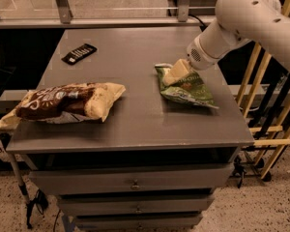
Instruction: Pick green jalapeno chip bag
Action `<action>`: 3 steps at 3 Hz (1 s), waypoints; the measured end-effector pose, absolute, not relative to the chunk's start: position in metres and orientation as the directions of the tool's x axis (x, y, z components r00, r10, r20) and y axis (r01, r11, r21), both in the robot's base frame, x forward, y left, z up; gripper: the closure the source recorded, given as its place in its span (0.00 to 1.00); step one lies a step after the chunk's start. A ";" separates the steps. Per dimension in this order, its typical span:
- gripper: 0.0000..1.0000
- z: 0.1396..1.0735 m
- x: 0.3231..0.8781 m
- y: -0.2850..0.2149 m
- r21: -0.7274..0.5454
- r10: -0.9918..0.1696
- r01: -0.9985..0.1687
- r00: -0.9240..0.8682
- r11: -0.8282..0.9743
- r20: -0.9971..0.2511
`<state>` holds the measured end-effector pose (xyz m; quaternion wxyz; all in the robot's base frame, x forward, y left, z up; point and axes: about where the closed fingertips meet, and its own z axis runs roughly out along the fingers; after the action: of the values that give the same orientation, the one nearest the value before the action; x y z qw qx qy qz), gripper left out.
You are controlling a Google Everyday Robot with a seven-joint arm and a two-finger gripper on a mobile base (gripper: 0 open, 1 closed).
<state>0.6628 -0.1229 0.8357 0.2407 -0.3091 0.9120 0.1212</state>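
Observation:
The green jalapeno chip bag (188, 88) lies on the right side of the grey table (135, 124), with white lettering on its face. My gripper (176, 71) comes down from the white arm (241, 18) at the upper right and rests on the bag's far left end, touching it. The gripper covers that end of the bag, and the bag's far left corner curls up beside it.
A larger brown-and-cream bag (67, 103) lies at the table's front left, overhanging the left edge. A black snack bar lies at the back left. Drawers (135, 182) sit under the tabletop. Wooden slats (270, 105) stand to the right of the table.

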 end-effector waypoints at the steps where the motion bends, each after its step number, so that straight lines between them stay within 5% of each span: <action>1: 0.64 0.833 0.665 -0.121 0.077 -0.502 -0.623 -0.691 0.778 -0.520; 2: 0.88 0.842 0.665 -0.119 0.082 -0.491 -0.630 -0.673 0.772 -0.553; 3: 1.00 0.871 0.663 -0.117 0.069 -0.477 -0.648 -0.624 0.758 -0.619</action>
<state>0.6625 -0.1170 0.8712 0.2967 -0.3163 0.8894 0.1445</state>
